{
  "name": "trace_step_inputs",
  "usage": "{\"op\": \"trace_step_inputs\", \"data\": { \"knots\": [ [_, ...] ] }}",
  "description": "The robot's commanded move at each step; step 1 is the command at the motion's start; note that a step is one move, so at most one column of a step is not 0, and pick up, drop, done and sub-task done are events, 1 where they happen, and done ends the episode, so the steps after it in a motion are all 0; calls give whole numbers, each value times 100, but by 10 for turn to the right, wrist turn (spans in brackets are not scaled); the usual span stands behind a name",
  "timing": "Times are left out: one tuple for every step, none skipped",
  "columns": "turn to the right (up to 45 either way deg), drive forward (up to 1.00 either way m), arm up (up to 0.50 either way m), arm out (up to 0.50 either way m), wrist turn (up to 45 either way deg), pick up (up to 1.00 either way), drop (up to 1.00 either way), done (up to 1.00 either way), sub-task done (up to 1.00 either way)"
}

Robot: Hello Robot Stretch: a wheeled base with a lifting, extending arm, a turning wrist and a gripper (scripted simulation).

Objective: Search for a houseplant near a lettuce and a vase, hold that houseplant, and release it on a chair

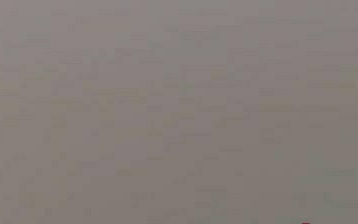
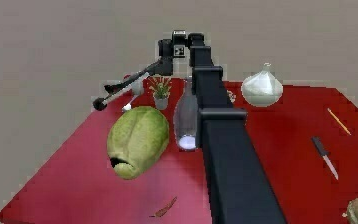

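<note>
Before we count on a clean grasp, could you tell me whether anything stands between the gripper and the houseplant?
Nothing visible does. The gripper shows just left of the small houseplant on the red table; the lettuce sits lower in the picture, and the white vase stands off to the right.

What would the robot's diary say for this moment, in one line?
arm: out above red table | gripper: near houseplant, cannot tell if holding | lettuce, vase: on table near plant | forward view: grey wall

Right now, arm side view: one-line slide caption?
Arm over a red table with lettuce, small houseplant and pale vase; gripper pictured left of the houseplant.
</note>
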Motion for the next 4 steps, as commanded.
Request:
{"op": "trace_step_inputs", "data": {
  "knots": [
    [0,0,0,0,450,0,0,0,0],
    [0,0,0,0,390,0,0,0,0],
    [0,0,-16,0,0,0,0,0,0],
    [0,0,0,0,0,100,0,0,0]
  ]
}}
